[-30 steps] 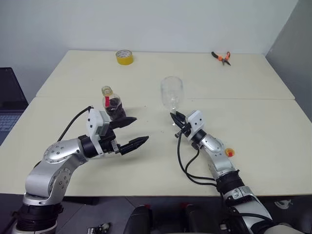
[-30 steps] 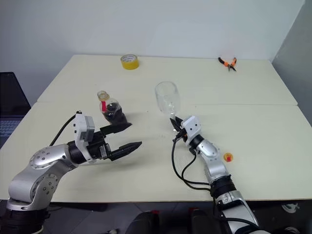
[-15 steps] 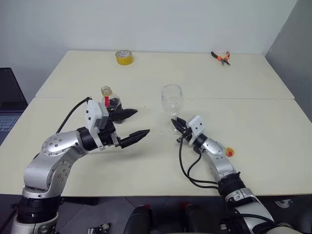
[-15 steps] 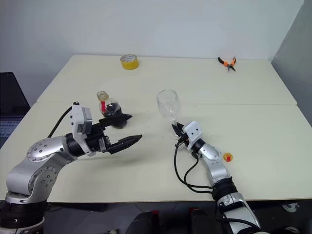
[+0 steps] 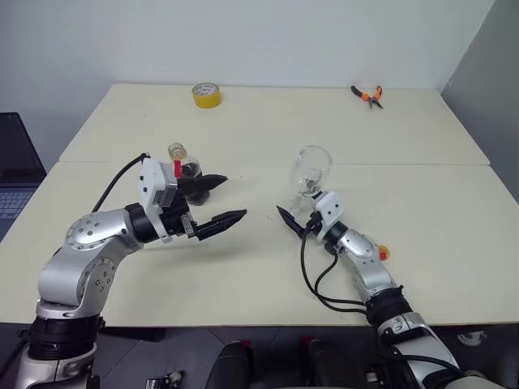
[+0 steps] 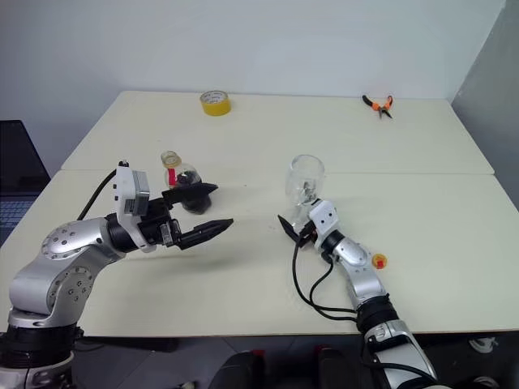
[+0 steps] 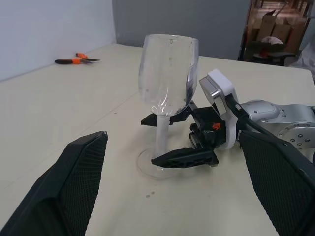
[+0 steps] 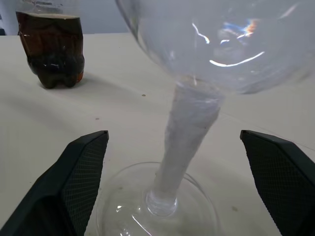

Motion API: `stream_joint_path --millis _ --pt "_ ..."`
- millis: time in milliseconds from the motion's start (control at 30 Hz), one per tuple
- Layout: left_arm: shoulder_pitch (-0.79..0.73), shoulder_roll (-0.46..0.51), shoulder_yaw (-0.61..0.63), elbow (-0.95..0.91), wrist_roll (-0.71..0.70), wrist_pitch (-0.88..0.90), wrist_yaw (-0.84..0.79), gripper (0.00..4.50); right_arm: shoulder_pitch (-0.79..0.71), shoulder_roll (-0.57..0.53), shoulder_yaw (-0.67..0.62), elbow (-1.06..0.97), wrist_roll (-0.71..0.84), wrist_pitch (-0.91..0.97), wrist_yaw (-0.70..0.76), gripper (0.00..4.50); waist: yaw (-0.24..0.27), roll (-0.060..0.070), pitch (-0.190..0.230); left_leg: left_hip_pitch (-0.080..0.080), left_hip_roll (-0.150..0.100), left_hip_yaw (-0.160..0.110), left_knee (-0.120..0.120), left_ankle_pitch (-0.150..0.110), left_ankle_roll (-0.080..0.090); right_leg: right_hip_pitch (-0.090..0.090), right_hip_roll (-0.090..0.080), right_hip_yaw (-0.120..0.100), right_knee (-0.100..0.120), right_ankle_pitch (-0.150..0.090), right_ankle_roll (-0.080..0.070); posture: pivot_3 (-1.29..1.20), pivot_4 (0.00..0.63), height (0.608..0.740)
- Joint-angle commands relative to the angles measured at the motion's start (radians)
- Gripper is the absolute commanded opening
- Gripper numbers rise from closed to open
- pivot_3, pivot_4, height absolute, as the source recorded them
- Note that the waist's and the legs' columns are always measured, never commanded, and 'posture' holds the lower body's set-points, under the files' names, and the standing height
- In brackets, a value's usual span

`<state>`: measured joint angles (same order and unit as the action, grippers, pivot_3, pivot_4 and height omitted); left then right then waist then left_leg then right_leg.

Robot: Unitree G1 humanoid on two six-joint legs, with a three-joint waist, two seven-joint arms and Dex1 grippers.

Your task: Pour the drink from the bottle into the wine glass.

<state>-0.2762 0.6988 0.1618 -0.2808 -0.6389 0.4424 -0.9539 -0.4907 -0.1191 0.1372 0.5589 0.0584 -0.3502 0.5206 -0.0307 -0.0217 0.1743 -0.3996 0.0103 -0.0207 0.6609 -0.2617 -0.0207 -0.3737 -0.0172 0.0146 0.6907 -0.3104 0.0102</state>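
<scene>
Glass: the wine glass (image 5: 311,180) is thin, clear and stemmed, so it looks light, brittle and top-heavy; it stands upright on its flat foot near the middle of the tabletop (image 5: 422,235), toward the near edge
Grip on glass: the stem is the sensible place to hold, low and gently; a knock to the bowl could tip it
Plastic: the bottle (image 5: 186,173) is small, round-bellied and clear, likely to give under a hard squeeze and to be slick on its smooth wall; it stands upright on the left half of the tabletop, well apart from the glass
Drink: the dark brown drink (image 8: 51,51) fills only the belly, so the bottle should be light and slosh when tilted
Grip on bottle: around the belly, below the red neck label
Right gripper (image 7: 170,139): jaws spread wide on either side of the stem, clear of it, holding nothing
Left gripper (image 5: 213,199): fingers wide apart and empty, just beside the bottle, on its near side
Stage: pouring not yet begun
</scene>
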Motion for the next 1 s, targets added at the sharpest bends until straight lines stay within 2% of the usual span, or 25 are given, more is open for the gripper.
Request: stream_joint_path --millis 33,267,433,533,667,767,867,1000 --pt "-0.02 -0.007 0.0 -0.01 0.006 -0.03 -0.009 4.5 -0.011 -0.009 -0.015 -0.048 -0.001 0.0 -0.006 4.48 0.0 0.0 0.0 0.0 0.0 0.0 0.0 0.0 0.0 0.0 0.0 0.0 0.0 0.0 0.0 0.0 0.15 0.74" --pt "-0.022 -0.026 -0.015 -0.018 0.008 -0.038 -0.005 4.5 0.042 -0.064 -0.011 -0.172 0.027 0.081 0.043 4.48 0.001 0.0 0.0 0.0 0.0 0.0 0.0 0.0 0.0 0.0 0.0 0.0 0.0 0.0 0.0 0.0 0.15 0.74" --pt "-0.024 -0.033 -0.014 -0.025 0.005 -0.038 0.003 4.5 0.152 -0.129 -0.012 -0.399 0.083 0.209 0.1 4.48 0.003 0.0 0.0 -0.001 0.0 0.0 0.0 0.0 0.0 0.0 0.0 0.0 -0.001 0.0 0.0 0.0 0.15 0.74" --pt "-0.014 -0.033 -0.011 -0.041 0.013 -0.042 0.013 4.5 0.246 -0.193 -0.015 -0.601 0.135 0.335 0.14 4.48 0.003 0.0 0.0 0.0 0.0 0.0 0.0 0.0 0.0 0.0 0.0 0.0 0.0 0.0 0.0 0.0 0.15 0.74" --pt "0.048 -0.027 0.017 -0.092 0.023 -0.04 0.051 4.5 0.391 -0.314 -0.028 -0.881 0.184 0.494 0.17 4.48 0.005 0.0 0.0 -0.001 0.0 0.0 0.0 0.0 0.0 0.001 -0.001 0.0 -0.002 0.0 0.0 0.0 0.15 0.74" --pt "0.104 -0.034 0.043 -0.122 0.022 -0.036 0.092 4.5 0.431 -0.362 -0.053 -1.004 0.236 0.576 0.169 4.48 0.002 0.0 0.0 -0.001 0.0 0.0 0.0 0.0 0.0 0.001 -0.001 0.0 -0.002 0.0 0.0 0.0 0.15 0.74" --pt "0.172 -0.083 0.073 -0.151 0.023 -0.035 0.187 4.5 0.449 -0.419 -0.1 -1.125 0.31 0.659 0.184 4.48 0.003 0.0 0.0 0.0 0.0 -0.001 -0.001 0.0 0.0 0.001 0.0 0.0 -0.001 0.0 0.0 0.0 0.15 0.74" --pt "0.254 -0.207 0.082 -0.157 0.133 -0.131 0.352 4.5 0.445 -0.468 -0.143 -1.221 0.409 0.759 0.192 4.48 0.008 -0.001 0.0 0.0 0.0 -0.002 0.0 0.0 0.0 0.002 -0.001 -0.001 -0.003 0.0 0.0 0.0 0.15 0.74"
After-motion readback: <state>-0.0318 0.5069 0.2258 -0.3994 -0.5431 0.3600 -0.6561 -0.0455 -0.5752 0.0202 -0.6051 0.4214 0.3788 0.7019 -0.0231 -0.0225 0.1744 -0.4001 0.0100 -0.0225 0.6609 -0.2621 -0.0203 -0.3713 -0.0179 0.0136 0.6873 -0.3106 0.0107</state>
